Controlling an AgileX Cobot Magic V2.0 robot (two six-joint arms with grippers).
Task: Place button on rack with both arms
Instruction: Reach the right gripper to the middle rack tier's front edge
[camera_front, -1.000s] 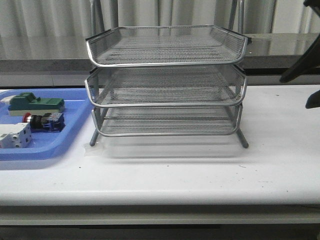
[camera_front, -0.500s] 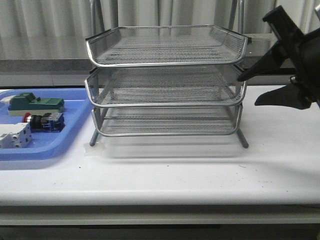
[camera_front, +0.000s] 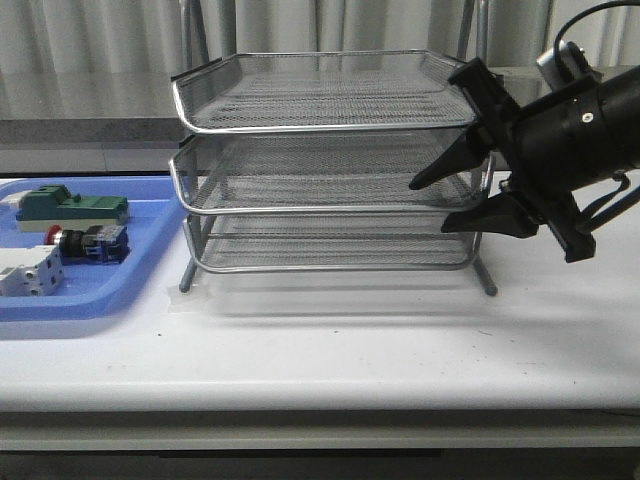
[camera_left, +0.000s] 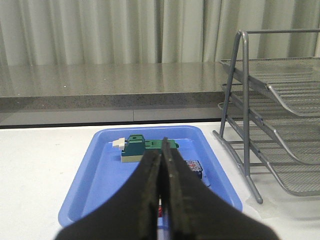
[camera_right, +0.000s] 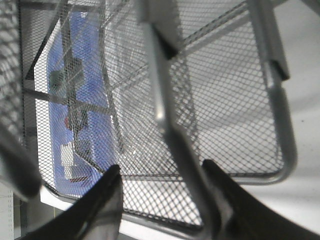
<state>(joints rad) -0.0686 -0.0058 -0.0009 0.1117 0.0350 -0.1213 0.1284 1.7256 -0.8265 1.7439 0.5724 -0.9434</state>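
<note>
Right gripper (camera_front: 443, 203) at the rack's (camera_front: 330, 125) right front corner, jaws spread; left gripper (camera_left: 163, 165) in front of the blue tray (camera_front: 150, 262), jaws pressed together.
The button (camera_front: 68, 241) lies in the blue tray, between the green block (camera_front: 70, 206) and the white block (camera_front: 30, 271), well left of the rack. The right fingertips (camera_front: 424, 181) bracket the middle tier's rim. Bare table (camera_front: 330, 350) spans the foreground before rack and tray.

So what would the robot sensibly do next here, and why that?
Probably the right claw should close on the middle tier's rim and pull that tier out. The button lies untouched in the blue tray, and the left claw is shut with nothing in it. The right claw is already open beside the rack, so pulling out the middle tier seems the step that is lacking.
</note>
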